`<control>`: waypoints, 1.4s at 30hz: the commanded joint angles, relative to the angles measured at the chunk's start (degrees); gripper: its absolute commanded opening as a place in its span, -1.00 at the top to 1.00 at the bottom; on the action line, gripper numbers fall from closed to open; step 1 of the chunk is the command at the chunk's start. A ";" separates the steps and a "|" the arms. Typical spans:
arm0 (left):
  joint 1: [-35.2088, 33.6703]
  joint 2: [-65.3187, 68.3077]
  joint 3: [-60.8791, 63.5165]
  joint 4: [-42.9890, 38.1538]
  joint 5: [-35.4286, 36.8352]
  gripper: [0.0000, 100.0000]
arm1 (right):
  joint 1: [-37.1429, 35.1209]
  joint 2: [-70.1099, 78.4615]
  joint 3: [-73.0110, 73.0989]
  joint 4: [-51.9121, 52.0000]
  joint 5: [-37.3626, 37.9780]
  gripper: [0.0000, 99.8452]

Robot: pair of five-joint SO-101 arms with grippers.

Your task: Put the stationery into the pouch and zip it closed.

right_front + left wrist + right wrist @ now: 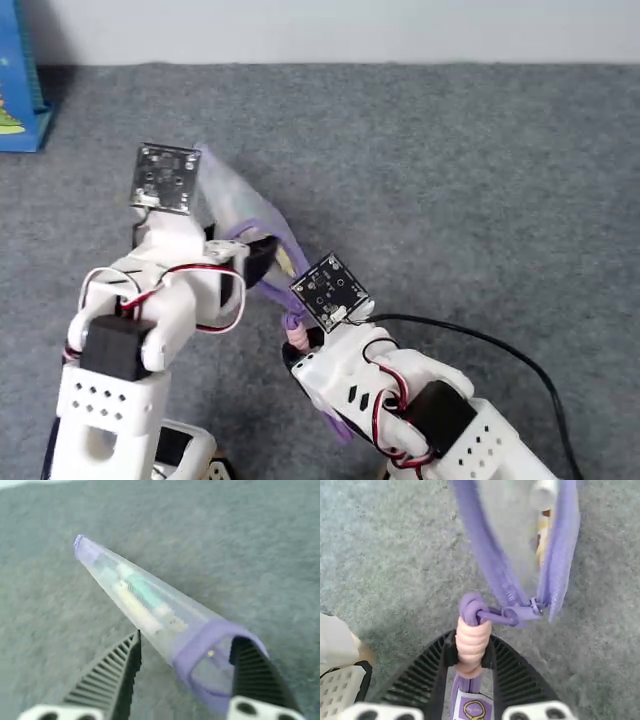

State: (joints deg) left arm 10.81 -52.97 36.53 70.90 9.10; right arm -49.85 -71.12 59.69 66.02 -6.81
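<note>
A translucent pouch (235,205) with purple trim holds several pens and other stationery (140,597). It slants up off the grey mat between the two arms. My left gripper (255,255) is opening around the pouch (145,600) near its purple open end, one finger inside the mouth and the other outside. My right gripper (470,640) is shut on the pink ribbed zip pull (470,645), which hangs from the purple slider (520,614) at the end of the zip. Past the slider the zip gapes, with stationery (542,535) showing inside. In the high view the right gripper (297,340) sits just below the pouch's near end.
A blue box (18,80) stands at the back left corner. A black cable (500,350) runs from the right arm toward the front right. The grey mat (470,180) stretches to the right and back, ending at a white wall.
</note>
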 commanded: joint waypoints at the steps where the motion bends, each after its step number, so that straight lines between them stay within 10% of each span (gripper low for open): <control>1: 3.78 0.26 -1.36 -4.04 0.53 0.42 | -0.66 -1.27 -3.43 2.68 -0.35 0.98; 25: 22.51 -0.35 6.46 -16.88 6.33 0.41 | -0.40 -28.53 -4.04 14.02 -1.05 0.98; 42: 9.93 -0.26 -7.60 6.77 -14.59 0.42 | 14.90 -32.84 -4.31 15.78 4.40 0.98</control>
State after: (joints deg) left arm 21.36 -52.97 32.40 74.24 0.57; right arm -37.36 -103.74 55.82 81.76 -3.56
